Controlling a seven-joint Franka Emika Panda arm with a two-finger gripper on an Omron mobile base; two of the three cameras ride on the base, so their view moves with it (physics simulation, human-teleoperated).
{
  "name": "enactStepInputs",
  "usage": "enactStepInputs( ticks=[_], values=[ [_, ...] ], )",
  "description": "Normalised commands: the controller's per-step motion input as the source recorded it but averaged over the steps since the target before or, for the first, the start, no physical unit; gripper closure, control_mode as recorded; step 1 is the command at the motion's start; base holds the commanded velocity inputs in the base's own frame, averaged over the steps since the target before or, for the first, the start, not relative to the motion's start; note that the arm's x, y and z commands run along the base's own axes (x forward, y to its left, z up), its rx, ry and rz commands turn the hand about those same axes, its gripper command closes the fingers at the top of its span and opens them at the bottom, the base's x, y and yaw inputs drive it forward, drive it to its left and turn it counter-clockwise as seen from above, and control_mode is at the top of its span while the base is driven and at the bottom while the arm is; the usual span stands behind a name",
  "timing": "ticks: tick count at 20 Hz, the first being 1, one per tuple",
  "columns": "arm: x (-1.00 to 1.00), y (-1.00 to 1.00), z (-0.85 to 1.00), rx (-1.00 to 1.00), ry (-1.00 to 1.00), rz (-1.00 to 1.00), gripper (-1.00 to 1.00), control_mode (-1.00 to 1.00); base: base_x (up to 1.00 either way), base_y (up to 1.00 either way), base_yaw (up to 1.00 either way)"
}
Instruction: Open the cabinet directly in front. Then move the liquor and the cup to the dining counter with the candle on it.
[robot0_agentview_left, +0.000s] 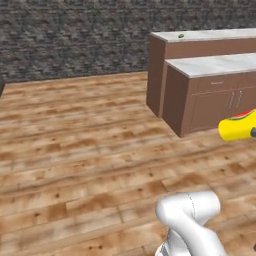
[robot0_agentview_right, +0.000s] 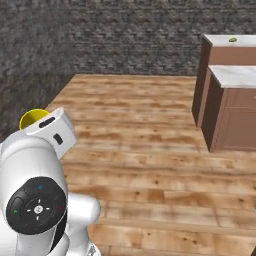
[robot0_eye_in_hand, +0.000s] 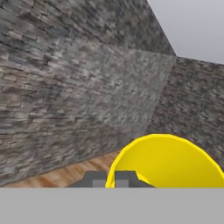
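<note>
Cup shows at the right edge of the left base view, lying sideways in mid-air with its red mark up, above the wood floor. Far right stand two marble-topped counters, the farther one bearing a small greenish thing too small to name. The arm's white elbow bends low in the foreground.

From the right base view the cup's yellow rim peeks out behind the white hand at near left, facing the stone wall.

In the hand view the gripper has its tips together on the cup's rim, open mouth toward the wall.

Judging by this, the cup is in transit and not yet set down; the liquor's status cannot be told.
</note>
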Motion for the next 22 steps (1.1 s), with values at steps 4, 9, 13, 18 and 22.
enactStepInputs(
  ticks=[4,9,13,18,22],
  values=[
    [0.00,0.00,0.00,0.00,0.00,0.00,1.00,1.00,1.00,0.00,0.00],
    [0.00,0.00,0.00,0.00,0.00,0.00,1.00,1.00,1.00,0.00,-0.01],
    [0.00,0.00,0.00,0.00,0.00,0.00,1.00,1.00,1.00,0.00,-0.01],
    [0.00,0.00,0.00,0.00,0.00,0.00,1.00,1.00,1.00,0.00,0.00],
    [0.00,0.00,0.00,0.00,0.00,0.00,1.00,1.00,1.00,0.00,0.00]
  ],
)
